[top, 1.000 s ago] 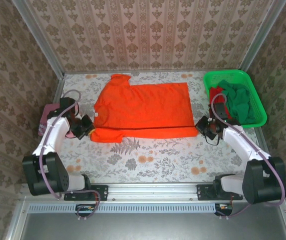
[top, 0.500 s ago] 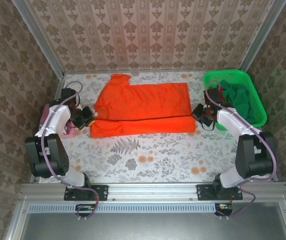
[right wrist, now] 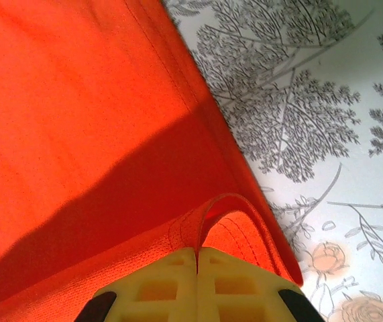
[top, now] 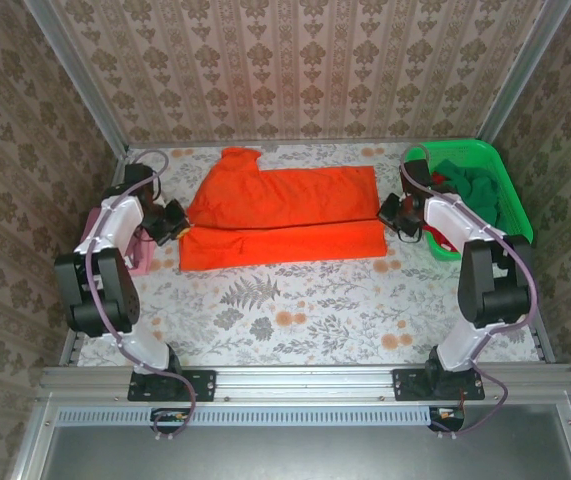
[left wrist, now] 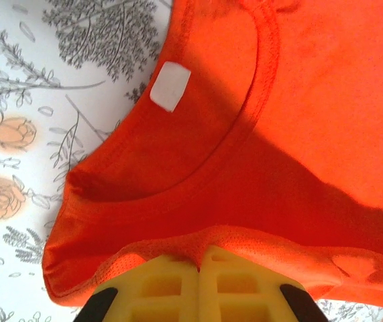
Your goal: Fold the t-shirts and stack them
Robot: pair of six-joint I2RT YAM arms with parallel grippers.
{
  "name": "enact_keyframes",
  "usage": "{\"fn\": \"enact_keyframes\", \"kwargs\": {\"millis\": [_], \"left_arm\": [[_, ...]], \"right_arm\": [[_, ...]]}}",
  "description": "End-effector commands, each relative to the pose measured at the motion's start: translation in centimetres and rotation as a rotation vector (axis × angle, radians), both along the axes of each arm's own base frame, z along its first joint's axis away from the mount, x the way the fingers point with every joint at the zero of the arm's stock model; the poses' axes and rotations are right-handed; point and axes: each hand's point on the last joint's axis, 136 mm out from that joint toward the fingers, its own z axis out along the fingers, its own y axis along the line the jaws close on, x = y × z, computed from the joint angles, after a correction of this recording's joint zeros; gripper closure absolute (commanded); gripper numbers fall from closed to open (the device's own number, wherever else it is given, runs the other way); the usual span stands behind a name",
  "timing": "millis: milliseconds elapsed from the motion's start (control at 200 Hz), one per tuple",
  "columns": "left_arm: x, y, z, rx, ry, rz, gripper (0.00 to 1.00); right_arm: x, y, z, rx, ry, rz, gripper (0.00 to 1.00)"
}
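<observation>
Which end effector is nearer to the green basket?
Right. The right end effector holds the orange t-shirt just beside the green basket; the left end effector holds the shirt's opposite end, across the table.

Orange t-shirt (top: 280, 205) (partly folded lengthwise)

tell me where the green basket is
In the top view the green basket sits at the table's far right corner, just right of the right gripper and the orange t-shirt, with a dark green t-shirt inside.
</observation>
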Motion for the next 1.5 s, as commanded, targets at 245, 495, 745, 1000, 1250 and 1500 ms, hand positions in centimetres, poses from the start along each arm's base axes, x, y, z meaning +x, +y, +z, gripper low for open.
{"fn": "enact_keyframes", "kwargs": {"millis": [245, 495, 745, 1000, 1250, 1500], "left_arm": [[2.8, 0.1, 0.9, 0.033, -0.024, -0.031, 1.0], [4.0, 0.3, 0.3, 0.043, -0.01, -0.046, 1.0], [5.2, 0.4, -0.4, 0.05, -0.006, -0.055, 1.0], [6.6, 0.2, -0.8, 0.032, -0.023, -0.051, 1.0], [6.8, 0.0, 0.4, 0.027, -0.051, -0.056, 1.0], [6.9, -0.1, 0.5, 0.02, -0.051, -0.065, 1.0]], "right_arm": [[2.4, -0.1, 0.1, -0.041, 0.02, 0.033, 1.0], [3.2, -0.1, -0.6, -0.045, 0.029, 0.031, 1.0], [3.7, -0.2, -1.3, -0.048, 0.035, 0.027, 1.0], [4.1, -0.4, -1.6, -0.06, 0.041, 0.016, 1.0], [2.9, -0.5, 0.4, -0.049, -0.002, -0.019, 1.0], [0.8, -0.2, 2.2, -0.046, -0.043, -0.056, 1.0]]}}
